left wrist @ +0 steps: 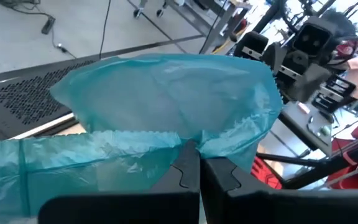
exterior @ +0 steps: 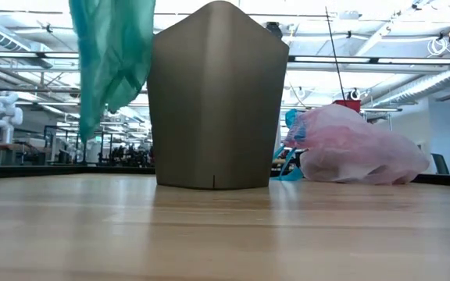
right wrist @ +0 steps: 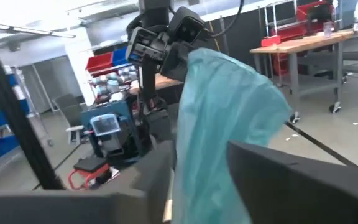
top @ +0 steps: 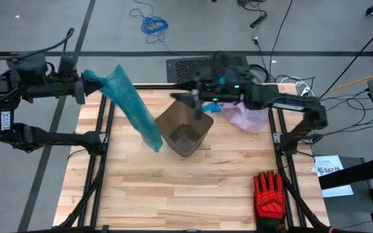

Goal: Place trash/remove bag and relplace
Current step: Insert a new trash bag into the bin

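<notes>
High view showed the left gripper (top: 86, 86), upper left, clamped on a teal bag (top: 133, 107) hung ready beside the bin (top: 185, 133). The right gripper (top: 181, 96), fingers parted and empty, hovered over the bin's rim; the pink bag (top: 251, 118) lay discarded at upper right.

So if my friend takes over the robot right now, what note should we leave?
Left pincer: shut on the teal bag, held up over the table's left side.
Right pincer: above the bin; opening, nothing seen in it.
Pink bag: out of the bin, lying on the table at the right.
Done: old bag removed.
Left: spread the teal bag into the empty bin.
Red glove: near the table's front right, not part of the job.
</notes>
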Robot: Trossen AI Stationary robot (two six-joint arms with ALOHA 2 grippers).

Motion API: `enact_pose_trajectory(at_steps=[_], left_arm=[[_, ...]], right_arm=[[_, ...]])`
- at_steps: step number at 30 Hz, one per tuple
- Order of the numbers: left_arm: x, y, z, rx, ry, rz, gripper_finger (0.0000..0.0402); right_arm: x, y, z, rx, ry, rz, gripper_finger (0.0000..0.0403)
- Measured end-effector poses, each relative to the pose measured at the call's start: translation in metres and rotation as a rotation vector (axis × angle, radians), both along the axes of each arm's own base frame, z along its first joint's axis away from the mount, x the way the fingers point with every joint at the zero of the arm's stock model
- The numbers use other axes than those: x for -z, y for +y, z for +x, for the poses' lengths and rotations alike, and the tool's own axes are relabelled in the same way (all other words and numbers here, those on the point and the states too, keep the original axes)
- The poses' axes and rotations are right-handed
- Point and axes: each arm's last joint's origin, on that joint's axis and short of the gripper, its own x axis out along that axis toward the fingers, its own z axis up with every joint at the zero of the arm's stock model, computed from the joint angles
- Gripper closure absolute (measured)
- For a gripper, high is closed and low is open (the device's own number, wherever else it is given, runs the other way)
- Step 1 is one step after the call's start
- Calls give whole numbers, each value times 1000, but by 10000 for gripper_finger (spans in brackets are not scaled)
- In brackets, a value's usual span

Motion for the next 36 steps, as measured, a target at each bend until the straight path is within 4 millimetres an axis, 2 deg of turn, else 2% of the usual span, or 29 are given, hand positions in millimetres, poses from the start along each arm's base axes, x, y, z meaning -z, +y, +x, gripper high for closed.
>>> enact_pose_trajectory(at_steps=[5,8,11,15,23,30,33,36], left_arm=[[1,3,6,11,23,15,401],[1,5,10,20,40,29,401],[1,6,11,28,45,52,402],[-1,7,13,37,42,97,402],[-3,8,14,42,56,176,402],[-5,12,20,45,49,232,402],[-6,14,23,57,51,252,402],[-7,14,24,71,47,269,402]], right_arm=[[-5,2,43,90,45,5,154],[-6,3,64,133,86,5,102],[-1,7,82,179,140,-1,71],[12,16,105,186,163,16,56],[46,33,138,283,194,42,55],[69,28,155,304,194,148,66],[70,22,156,317,178,206,117],[68,16,155,349,163,221,222]])
